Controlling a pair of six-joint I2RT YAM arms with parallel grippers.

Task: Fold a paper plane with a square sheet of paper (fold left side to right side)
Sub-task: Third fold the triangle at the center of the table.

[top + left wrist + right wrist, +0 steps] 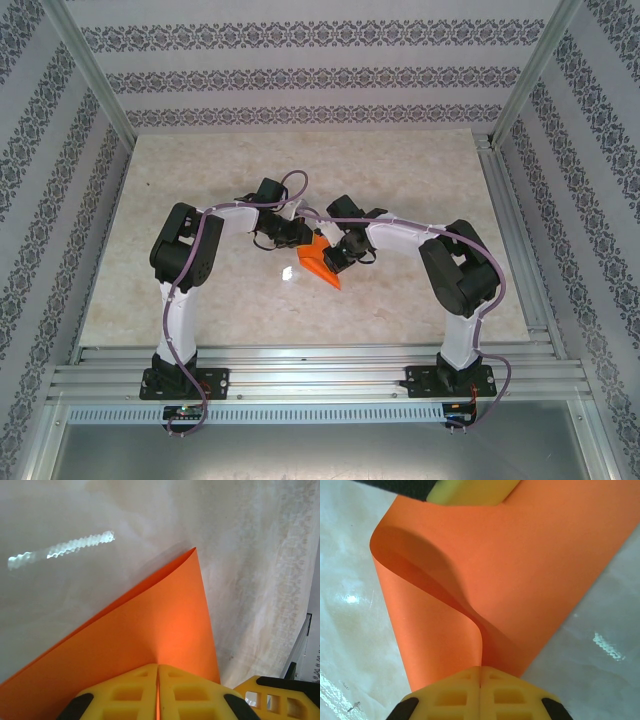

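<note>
Top external: arms bent inward; left end effector (293, 236) and right end effector (336, 254) both clamp orange paper (320, 264)

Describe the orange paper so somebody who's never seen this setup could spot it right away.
On the pale marble-look table, look to the middle, where the left gripper and the right gripper meet. Both pinch the orange sheet of paper, which is curled over on itself. It is the only orange thing; the fingers holding it are yellow.
</note>
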